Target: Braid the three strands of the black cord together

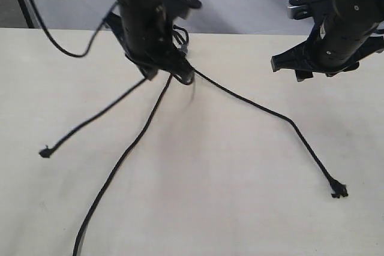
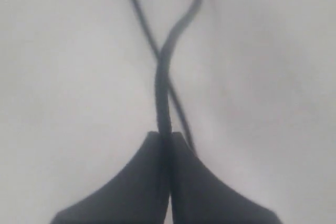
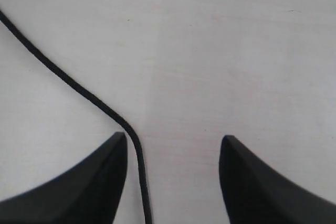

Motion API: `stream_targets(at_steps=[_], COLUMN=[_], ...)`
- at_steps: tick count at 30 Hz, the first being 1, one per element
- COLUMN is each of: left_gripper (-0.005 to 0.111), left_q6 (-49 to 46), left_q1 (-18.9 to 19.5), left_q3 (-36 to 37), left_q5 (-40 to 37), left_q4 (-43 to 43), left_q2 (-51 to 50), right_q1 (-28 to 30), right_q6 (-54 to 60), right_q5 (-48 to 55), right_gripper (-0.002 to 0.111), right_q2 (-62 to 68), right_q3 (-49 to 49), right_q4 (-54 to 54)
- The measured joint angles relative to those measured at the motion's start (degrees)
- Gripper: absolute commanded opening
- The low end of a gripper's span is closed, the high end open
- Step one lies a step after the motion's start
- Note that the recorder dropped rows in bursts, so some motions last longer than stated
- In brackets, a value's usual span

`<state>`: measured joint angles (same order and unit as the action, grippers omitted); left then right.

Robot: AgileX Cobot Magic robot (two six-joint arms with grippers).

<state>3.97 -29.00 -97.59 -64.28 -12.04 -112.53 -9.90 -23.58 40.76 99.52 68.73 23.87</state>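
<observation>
Black cord lies on a pale table in the exterior view, its three strands fanning out from under the left claw. The left strand runs out to a small knotted tip near the table's left side. The middle strand runs down and leaves the picture at the bottom edge. The right strand goes far to the right, bends, and ends in a frayed knot. The left claw is raised above the table at the point where the strands meet, and its tips are too blurred here to read. The right claw hangs above the table on the right, well apart from the cord's meeting point and clear of the right strand below it.

The left wrist view shows the left claw pinched tight, both fingers pressed together on one strand. That strand rises from the tips and curves away. A second, thinner-looking strand crosses behind it. Which of the three is gripped I cannot tell; the view is soft.

The right wrist view shows the right claw standing wide with bare table between its fingers. One strand slants across the table and bends just beside one fingertip, passing inside the gap close to that finger. The claw holds nothing.
</observation>
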Motion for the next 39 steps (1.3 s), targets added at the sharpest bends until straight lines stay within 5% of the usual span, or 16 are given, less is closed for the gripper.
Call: stream_targets(at_steps=[7,12,22,31,34,39], left_gripper=[0.001,0.001,0.001,0.002,0.011,0.045], left_q6=[0.0,0.0,0.0,0.16,1.85,4.1], left_q1=[10.48,15.62,18.29,18.29,18.29,18.29], left_q3=[2.04,11.27,26.91,29.54,29.54,29.54], left_q5=[-1.97,6.71,27.0,31.33,31.83,32.83], left_q4=[-2.41,-2.7,-2.7,-2.7,-2.7,-2.7], left_q2=[1.52,1.39,1.14,0.9,-0.32,-2.69], right_q1=[0.0,0.0,0.0,0.0,0.0,0.0], right_q6=[0.0,-0.21,-0.34,-0.34,-0.45,-0.55], right_q5=[0.0,-0.58,-1.49,-1.49,-1.49,-1.49], right_gripper=[0.051,0.051,0.051,0.051,0.051,0.051], right_q2=[0.0,0.0,0.0,0.0,0.0,0.0], right_q3=[0.0,0.0,0.0,0.0,0.0,0.0], right_q4=[0.0,0.0,0.0,0.0,0.0,-1.8])
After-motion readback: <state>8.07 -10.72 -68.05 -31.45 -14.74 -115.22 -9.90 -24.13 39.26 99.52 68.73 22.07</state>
